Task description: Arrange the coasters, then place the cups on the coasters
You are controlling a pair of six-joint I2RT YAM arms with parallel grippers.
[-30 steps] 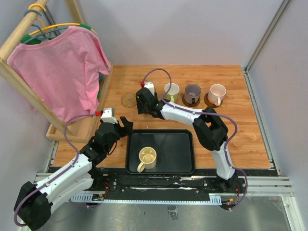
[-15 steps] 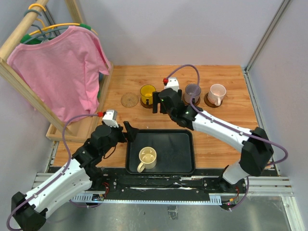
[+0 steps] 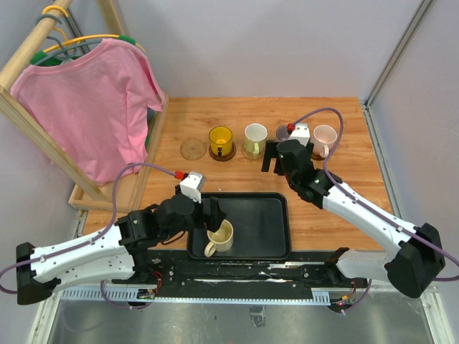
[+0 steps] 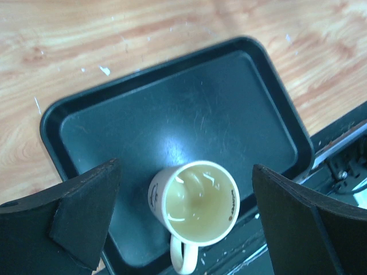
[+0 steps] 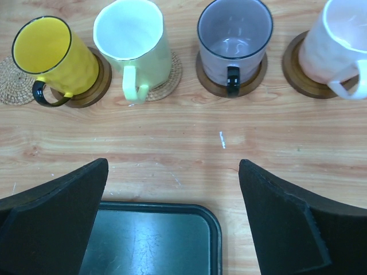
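Wooden worktop (image 3: pixel 344 208), black tray (image 4: pixel 189 109) at near edge. L gripper (image 4: pixel 192 215) over tray, jaws wide apart, still above and behind cream mug (image 4: pixel 198 201), not touching. R gripper (image 5: pixel 172 223): jaws apart, empty. Mug prob. light, rigid, glazed so slippery, chippable; pinch across wall/rim, not handle. Bare tan coaster (image 3: pixel 191 149) far left.

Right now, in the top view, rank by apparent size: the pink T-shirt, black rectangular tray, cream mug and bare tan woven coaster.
1. pink T-shirt
2. black rectangular tray
3. cream mug and tan woven coaster: about alike
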